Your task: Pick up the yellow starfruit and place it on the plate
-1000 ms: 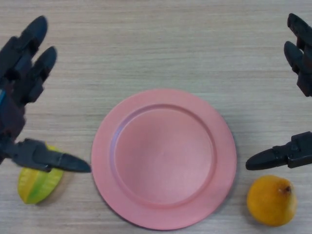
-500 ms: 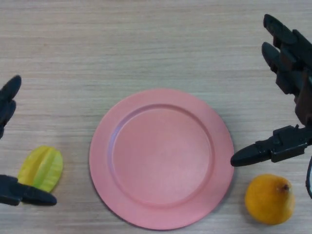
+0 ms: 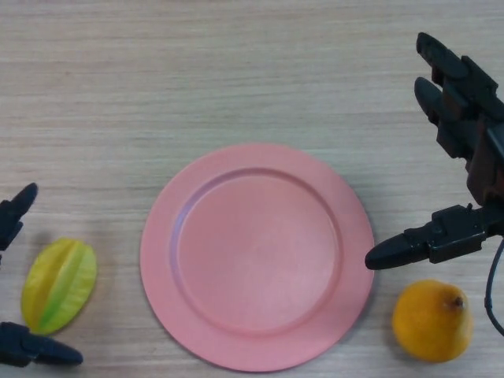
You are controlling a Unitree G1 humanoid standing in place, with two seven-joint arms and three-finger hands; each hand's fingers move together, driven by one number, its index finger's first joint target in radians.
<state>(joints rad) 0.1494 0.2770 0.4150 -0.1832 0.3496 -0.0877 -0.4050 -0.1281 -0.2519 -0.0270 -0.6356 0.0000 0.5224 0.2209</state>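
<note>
Left hand shows only as dark fingertips at the desk's left edge, one tip above the yellow starfruit and another, likely the thumb, below it near the front-left corner; the tips are spread well apart and closed on nothing, so the hand reads as open. None of them appears to touch the fruit. The starfruit lies on its side on the bare wood near the desk's left edge, just beside the pink plate but clear of its rim. The plate sits at the middle of the desk, toward the front edge, and holds nothing at all. Right hand is at the desk's right edge, fingers straight and spread, thumb pointing toward the plate's right rim, holding nothing. An orange round fruit rests near the front-right corner, beside the plate. Judging by this, the task is at its start: the fruit is ungrasped, and lifting, carrying and placing all remain.
</note>
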